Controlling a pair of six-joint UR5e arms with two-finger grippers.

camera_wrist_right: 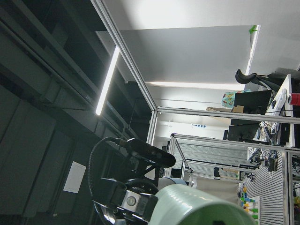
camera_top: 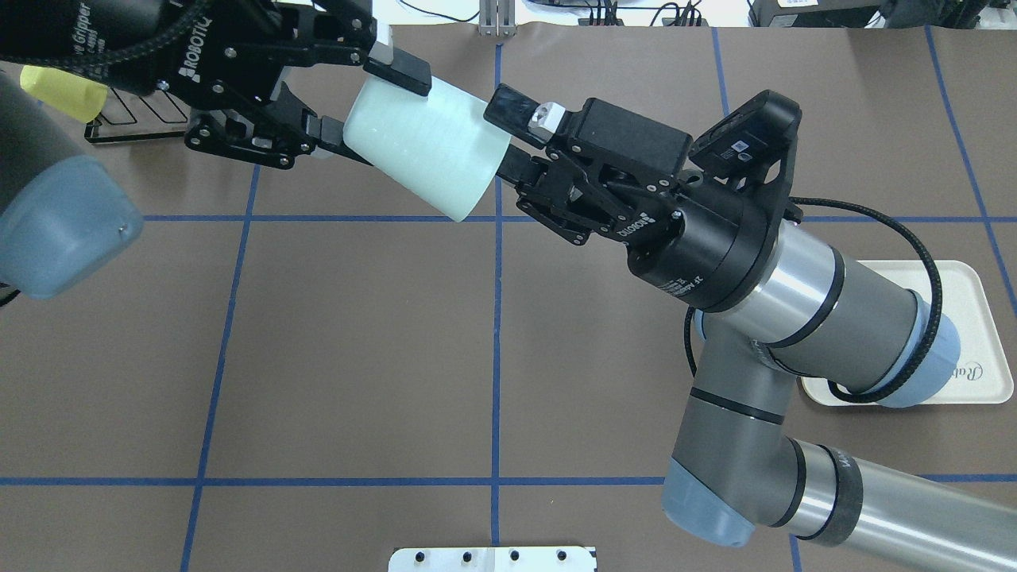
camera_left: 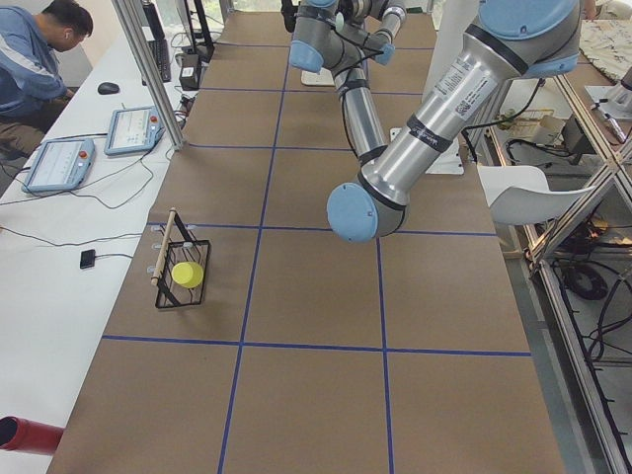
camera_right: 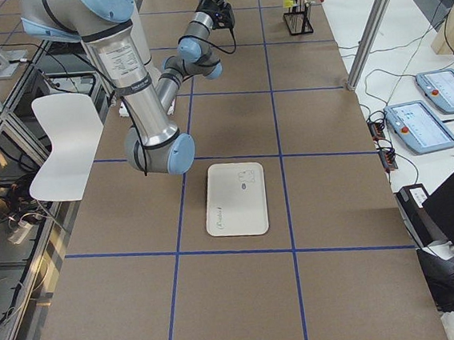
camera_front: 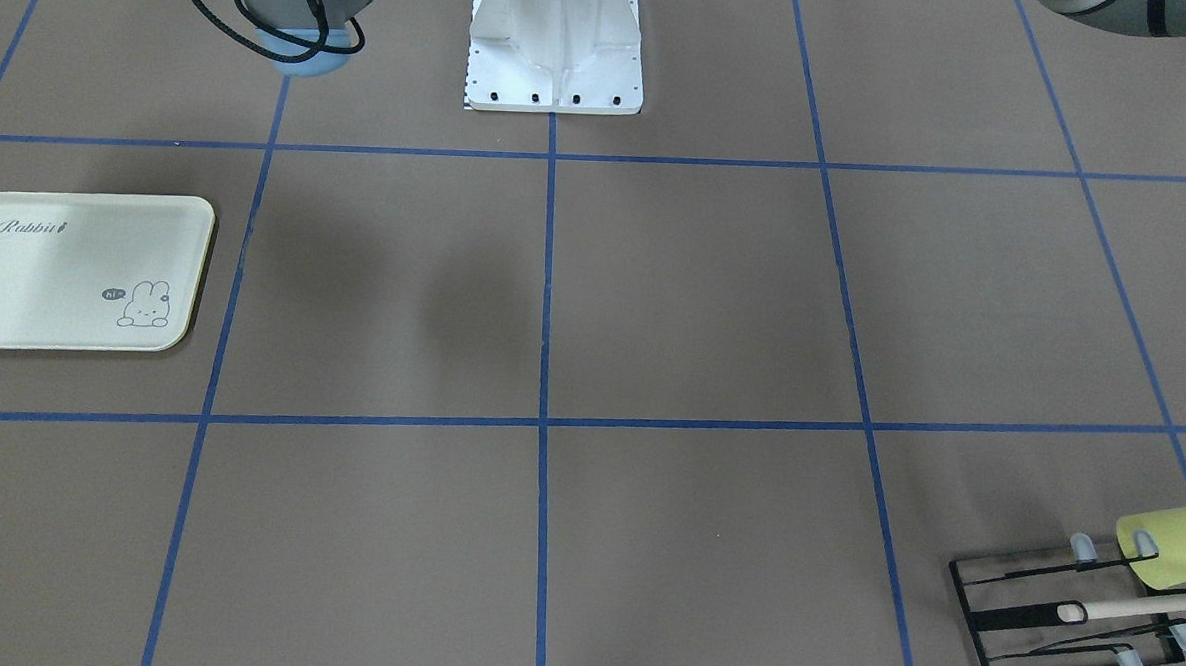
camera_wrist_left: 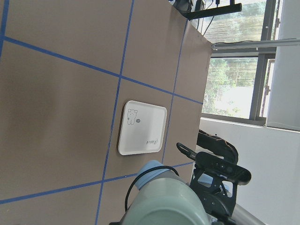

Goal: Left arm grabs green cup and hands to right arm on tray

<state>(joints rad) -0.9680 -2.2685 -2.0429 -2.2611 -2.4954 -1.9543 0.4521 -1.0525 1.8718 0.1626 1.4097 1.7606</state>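
Note:
The pale mint-green cup (camera_top: 421, 147) is held on its side high above the table's middle. My left gripper (camera_top: 367, 107) is shut on its narrow base end, one finger on each side. My right gripper (camera_top: 508, 137) faces it at the wide rim end with its jaws apart. The upper finger lies along the rim's outer edge, and the lower finger's tip is hidden by the cup. The cup fills the bottom of the left wrist view (camera_wrist_left: 166, 201) and the right wrist view (camera_wrist_right: 197, 208). The cream tray (camera_front: 75, 270) lies flat and empty, partly under the right arm in the overhead view (camera_top: 973, 318).
A black wire rack (camera_front: 1061, 619) at the table's far corner on my left side holds a yellow-green cup (camera_front: 1174, 544). The white robot base plate (camera_front: 554, 71) sits at the table's near edge. An operator (camera_left: 35, 49) sits beside the table.

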